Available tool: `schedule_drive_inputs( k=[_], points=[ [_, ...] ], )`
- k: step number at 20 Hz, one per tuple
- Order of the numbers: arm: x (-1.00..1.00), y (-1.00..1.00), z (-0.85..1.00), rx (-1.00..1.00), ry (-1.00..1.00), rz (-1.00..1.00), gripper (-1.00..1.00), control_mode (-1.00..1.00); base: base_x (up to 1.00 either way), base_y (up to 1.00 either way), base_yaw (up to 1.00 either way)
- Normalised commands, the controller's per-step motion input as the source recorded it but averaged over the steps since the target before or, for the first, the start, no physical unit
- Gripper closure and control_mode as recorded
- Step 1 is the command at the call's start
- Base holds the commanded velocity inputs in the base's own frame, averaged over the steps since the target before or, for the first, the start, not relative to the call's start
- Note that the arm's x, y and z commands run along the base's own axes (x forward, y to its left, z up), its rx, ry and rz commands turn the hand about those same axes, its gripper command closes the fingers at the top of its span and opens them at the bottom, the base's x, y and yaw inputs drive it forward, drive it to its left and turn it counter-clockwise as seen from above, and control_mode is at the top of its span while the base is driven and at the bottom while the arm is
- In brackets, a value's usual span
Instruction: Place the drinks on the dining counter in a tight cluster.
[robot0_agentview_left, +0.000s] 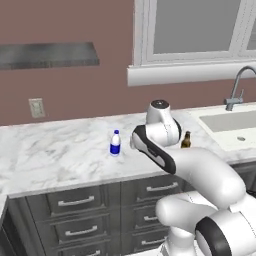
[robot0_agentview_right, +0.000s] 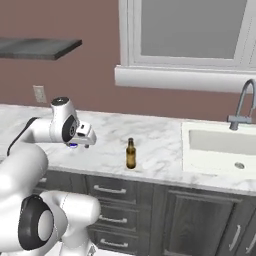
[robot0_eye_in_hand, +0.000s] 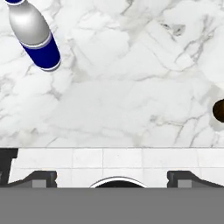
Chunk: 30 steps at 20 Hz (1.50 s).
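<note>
The tabletop (robot0_agentview_left: 60, 155) looks like polished, grey-veined white marble. The water bottle (robot0_agentview_left: 115, 143) seems glossy plastic. The beer bottle (robot0_agentview_right: 131, 154) is shiny brown glass.

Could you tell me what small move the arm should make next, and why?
Probably shift the pincer over the water bottle and lower it. The pincer is open and holds nothing, above bare marble on the wall counter. In the hand view the water bottle stands off to the upper left, uncentred; the beer bottle stands apart.

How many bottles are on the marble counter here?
2: a water bottle standing left of the arm, and a beer bottle standing nearer the sink. The arm may hide others.
</note>
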Motion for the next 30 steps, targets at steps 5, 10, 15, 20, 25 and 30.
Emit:
schedule_drive_inputs(
  k=[5, 10, 15, 20, 25, 30],
  points=[
    [0.00, 0.00, 0.00, 0.00, 0.00, 0.00, -1.00, 1.00, 0.20, 0.58, -0.43],
    [0.00, 0.00, 0.00, 0.00, 0.00, 0.00, -1.00, 1.00, 0.34, 0.64, -0.24],
    [0.00, 0.00, 0.00, 0.00, 0.00, 0.00, -1.00, 1.00, 0.45, 0.43, -0.06],
    [0.00, 0.00, 0.00, 0.00, 0.00, 0.00, -1.00, 1.00, 0.27, 0.12, 0.00],
    [0.00, 0.00, 0.00, 0.00, 0.00, 0.00, -1.00, 1.00, 0.05, 0.00, -0.01],
    [0.00, 0.00, 0.00, 0.00, 0.00, 0.00, -1.00, 1.00, 0.03, 0.00, 0.00]
  ],
)
